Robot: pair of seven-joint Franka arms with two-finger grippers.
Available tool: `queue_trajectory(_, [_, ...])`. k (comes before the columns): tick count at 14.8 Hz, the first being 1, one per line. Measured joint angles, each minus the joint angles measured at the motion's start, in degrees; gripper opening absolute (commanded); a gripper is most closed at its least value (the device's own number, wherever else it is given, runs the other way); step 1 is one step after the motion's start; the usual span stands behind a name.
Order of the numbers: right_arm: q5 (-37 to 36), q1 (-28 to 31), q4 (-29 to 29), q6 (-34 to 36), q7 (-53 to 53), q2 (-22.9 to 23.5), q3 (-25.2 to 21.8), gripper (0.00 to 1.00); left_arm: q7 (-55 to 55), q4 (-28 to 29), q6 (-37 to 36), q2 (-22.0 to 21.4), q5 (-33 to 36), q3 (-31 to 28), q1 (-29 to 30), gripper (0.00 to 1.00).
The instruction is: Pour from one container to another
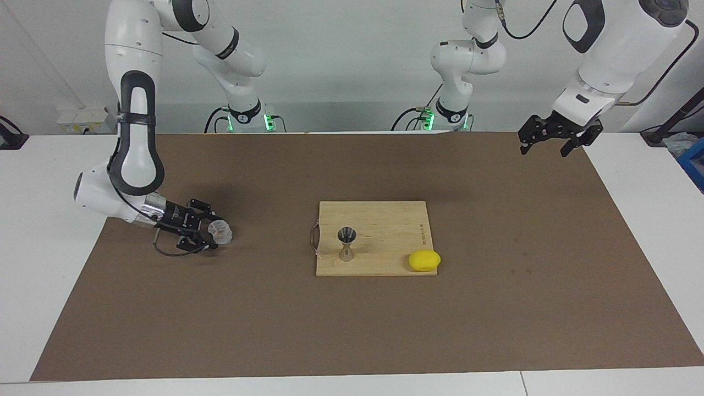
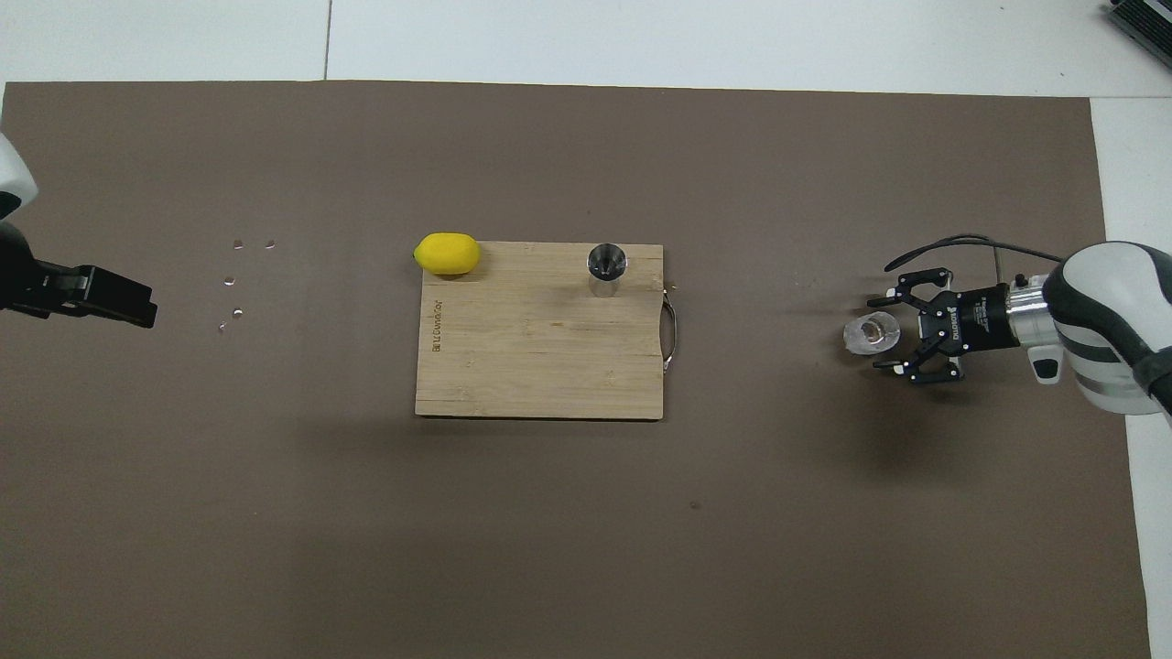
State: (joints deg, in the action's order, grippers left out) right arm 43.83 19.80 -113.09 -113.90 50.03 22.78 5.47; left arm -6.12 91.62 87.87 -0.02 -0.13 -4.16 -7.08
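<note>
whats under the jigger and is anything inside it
The jigger stands upright on the wooden cutting board. Its open top cone looks dark; whether it holds anything cannot be seen.

White arms w/ grey joint pads, black hands, black cables.

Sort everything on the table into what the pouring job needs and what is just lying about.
Needed:
- glass tumbler, on the mat at the right arm's end
- metal jigger, upright on the board

Lying about:
- lemon, at the board's corner
- wooden cutting board
</note>
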Motion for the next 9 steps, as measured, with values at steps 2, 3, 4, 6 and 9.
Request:
queue_trajectory(2, [0.7,0.0,0.0,0.2,0.0,0.0,0.0,0.0,0.0,0.0,-0.4,0.0,0.0,0.7,0.6,1.0])
queue_trajectory(3, [0.8,0.0,0.0,0.2,0.0,0.0,0.0,0.0,0.0,0.0,-0.4,0.0,0.0,2.3,2.2,1.0])
queue_trajectory(4, [0.8,0.0,0.0,0.3,0.0,-0.1,0.0,0.0,0.0,0.0,-0.5,0.0,0.0,4.9,4.7,1.0])
queue_trajectory(6, [0.8,0.0,0.1,0.3,0.0,-0.6,0.0,0.0,0.0,0.0,-0.8,0.0,0.0,10.0,9.3,1.0])
queue_trajectory(9, [0.9,-1.0,0.6,0.2,0.8,-2.3,0.0,0.0,0.0,0.1,-1.1,0.0,0.0,11.5,10.6,1.0])
